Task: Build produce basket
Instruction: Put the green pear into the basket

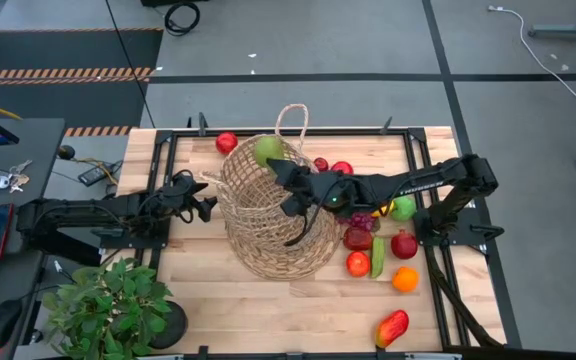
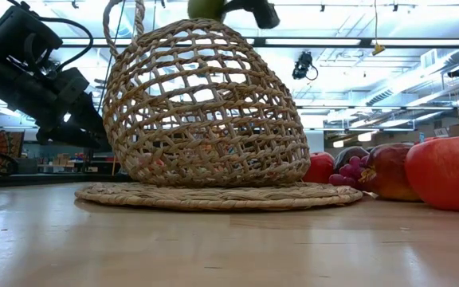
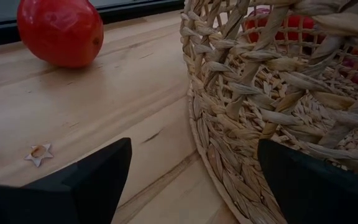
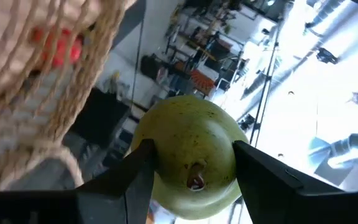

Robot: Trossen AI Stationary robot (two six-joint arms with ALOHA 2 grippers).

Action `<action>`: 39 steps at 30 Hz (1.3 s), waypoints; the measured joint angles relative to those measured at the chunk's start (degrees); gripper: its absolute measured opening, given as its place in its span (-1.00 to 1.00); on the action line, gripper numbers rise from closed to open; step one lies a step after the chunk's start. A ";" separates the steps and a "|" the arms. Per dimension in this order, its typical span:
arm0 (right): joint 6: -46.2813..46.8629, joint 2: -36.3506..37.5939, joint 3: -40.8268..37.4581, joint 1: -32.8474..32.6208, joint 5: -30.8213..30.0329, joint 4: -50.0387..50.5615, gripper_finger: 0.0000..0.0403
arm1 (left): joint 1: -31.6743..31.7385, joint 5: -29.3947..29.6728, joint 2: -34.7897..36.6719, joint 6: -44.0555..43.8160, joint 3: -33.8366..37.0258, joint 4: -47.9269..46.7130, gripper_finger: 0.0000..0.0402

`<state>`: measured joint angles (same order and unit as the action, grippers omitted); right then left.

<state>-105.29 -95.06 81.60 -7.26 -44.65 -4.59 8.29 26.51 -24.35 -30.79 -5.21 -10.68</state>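
Green and round, a small apple [image 4: 191, 163] sits pinched between the two dark fingers of the right gripper [image 1: 271, 157], which hangs over the open top of the basket [image 1: 268, 215] with the fruit above the wicker rim, as the low view also shows. Directly below that gripper the tan open-weave basket stands upright on its flat woven base. In front of the right arm, on its own side of the table, lies the rest of the produce: purple grapes [image 1: 362, 221], a tomato [image 1: 358, 262], an orange [image 1: 405, 279] and a red-yellow mango [image 1: 392, 327]. The left gripper [image 1: 206, 203] waits low beside the basket's wall, its fingers spread apart and holding nothing; ahead of it a red apple [image 3: 60, 30] rests on the wooden table [image 1: 268, 310].
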 joint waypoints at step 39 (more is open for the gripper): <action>112.94 0.41 12.58 19.14 35.93 18.48 0.10 | -0.01 -0.01 -0.01 0.01 0.00 -0.09 0.78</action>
<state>7.65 -94.65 94.18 11.88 -8.72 13.90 8.27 26.50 -24.36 -30.78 -5.21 -10.76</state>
